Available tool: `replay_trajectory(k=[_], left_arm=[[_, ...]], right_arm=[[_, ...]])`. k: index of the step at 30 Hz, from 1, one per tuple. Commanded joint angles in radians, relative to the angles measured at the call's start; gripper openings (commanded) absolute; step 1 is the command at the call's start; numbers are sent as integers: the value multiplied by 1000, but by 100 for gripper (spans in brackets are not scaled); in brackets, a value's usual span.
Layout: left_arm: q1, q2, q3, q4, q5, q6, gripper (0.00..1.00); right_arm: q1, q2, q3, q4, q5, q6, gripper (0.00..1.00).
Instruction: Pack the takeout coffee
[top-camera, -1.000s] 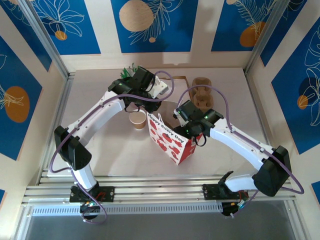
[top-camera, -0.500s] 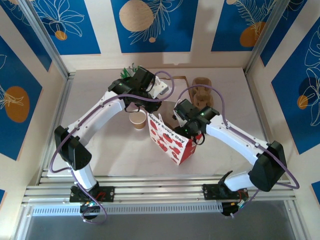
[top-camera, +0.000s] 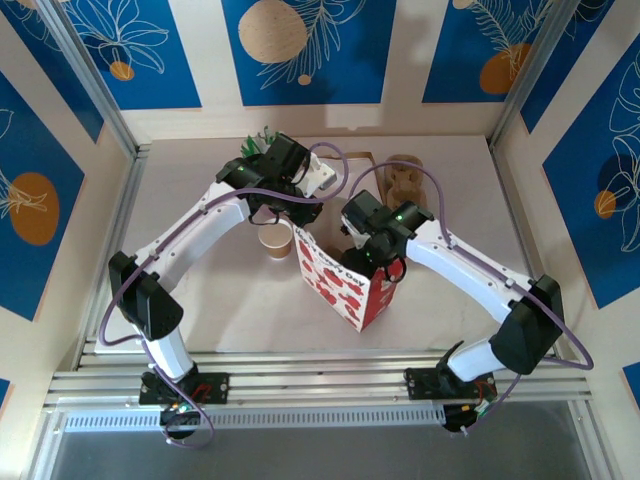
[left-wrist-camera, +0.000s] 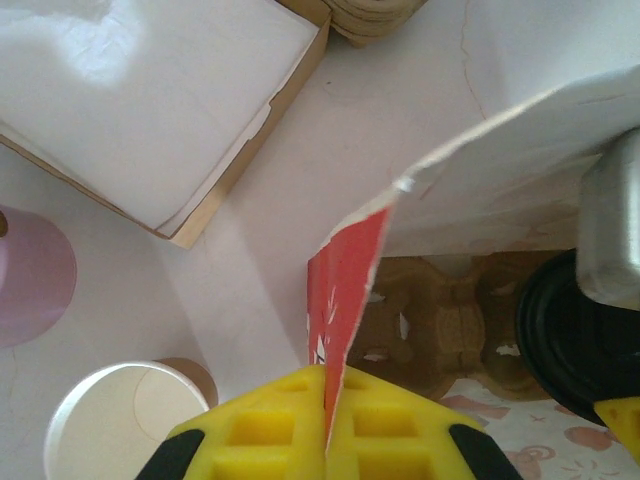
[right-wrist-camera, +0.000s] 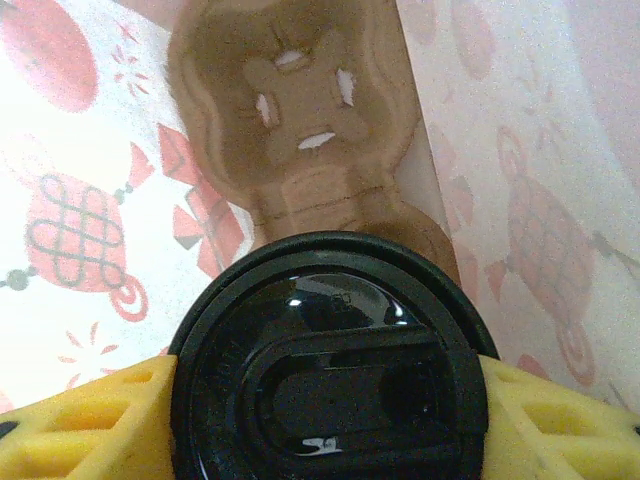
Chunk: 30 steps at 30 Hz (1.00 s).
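We see our left gripper (left-wrist-camera: 325, 425) pinching the gift bag (left-wrist-camera: 345, 280) by its rim, while our right gripper (right-wrist-camera: 325, 395) clasps the black lid (right-wrist-camera: 325, 330) above the carrier (right-wrist-camera: 290, 130) inside.

A red-and-white gift bag (top-camera: 338, 283) stands open mid-table (top-camera: 230, 310), a pulp carrier (right-wrist-camera: 290, 130) inside it, a pink cup (left-wrist-camera: 30, 290) nearby.

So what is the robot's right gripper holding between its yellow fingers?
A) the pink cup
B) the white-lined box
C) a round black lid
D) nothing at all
C: in the right wrist view, the right gripper has its yellow fingers pressed against both sides of the round black lid, with the brown cup carrier lying beyond it.
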Motion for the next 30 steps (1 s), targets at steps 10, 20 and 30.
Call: replay_trajectory(k=[10, 20, 30], left_arm=[[7, -4, -7, -20, 18, 29, 2], [6, -14, -14, -20, 27, 32, 2], [6, -19, -22, -15, 32, 32, 3]], right_arm=[[-9, 9, 84, -127, -86, 3, 44], [-17, 53, 131, -109, -111, -16, 44], [-19, 18, 38, -38, -86, -14, 44]])
